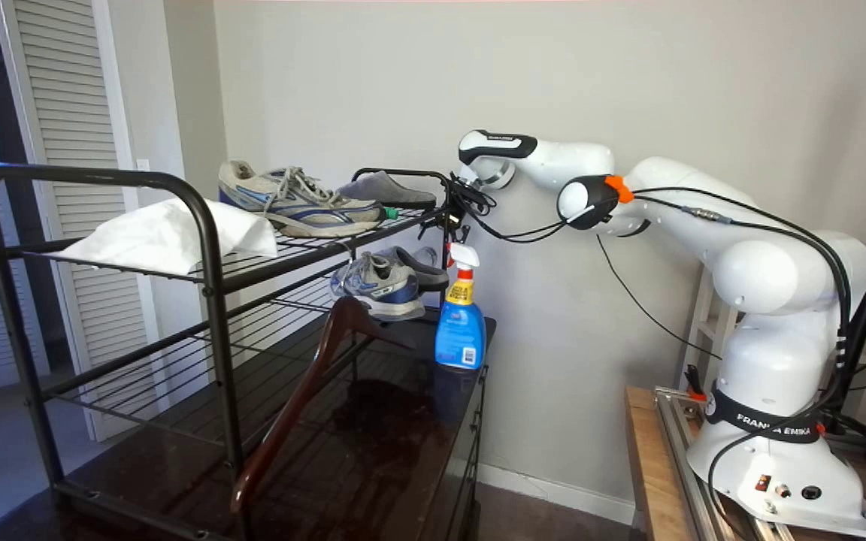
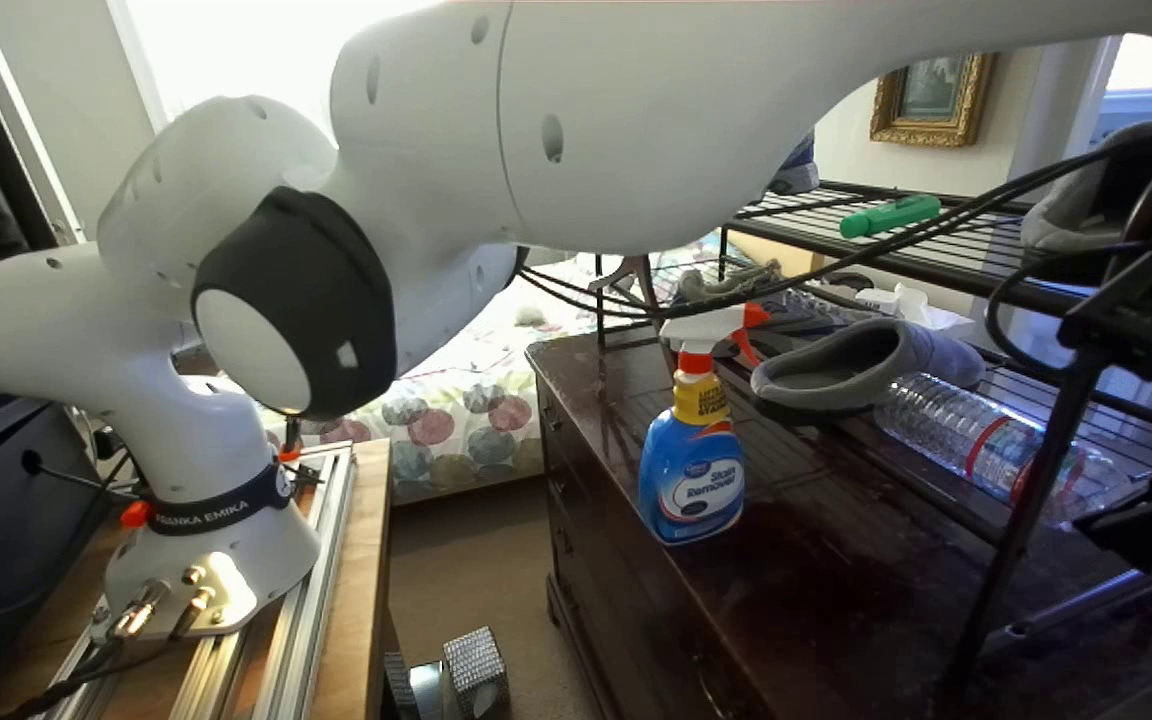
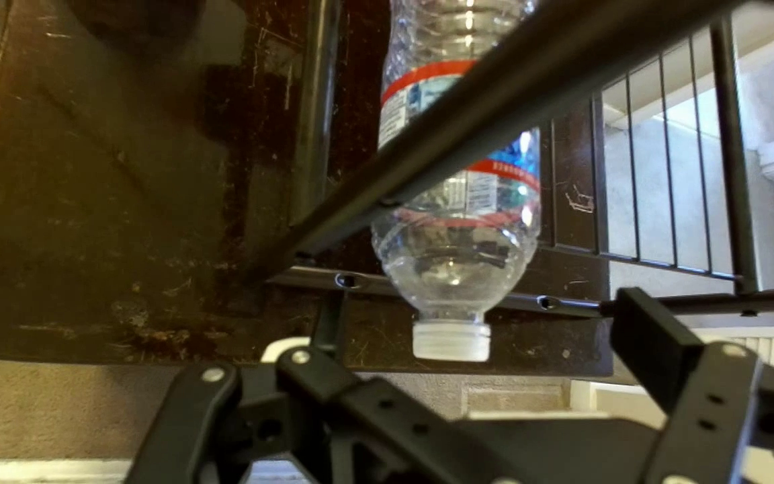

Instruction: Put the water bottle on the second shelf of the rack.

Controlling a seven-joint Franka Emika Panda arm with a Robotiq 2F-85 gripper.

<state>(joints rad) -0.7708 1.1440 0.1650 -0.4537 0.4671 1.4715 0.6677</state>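
Gaping end effector [image 3: 488, 325] near water bottle [image 3: 457, 205]

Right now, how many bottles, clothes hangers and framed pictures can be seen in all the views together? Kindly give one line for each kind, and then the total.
Bottles: 2 (stain remover spray bottle, water bottle)
Wooden clothes hanger: 1
Gold-framed picture: 1
Total: 4

Table [image 1: 388, 451]: is carrying the rack [image 1: 224, 376] and the spray bottle [image 2: 693, 470]
Second shelf [image 1: 128, 358]: is holding the water bottle [image 2: 1004, 452]
Water bottle: is lying, in an exterior view, with the slipper [image 2: 836, 377] at 10 o'clock, the spray bottle at 9 o'clock
End effector [image 3: 491, 333]: is hovering at the water bottle's 6 o'clock in the wrist view
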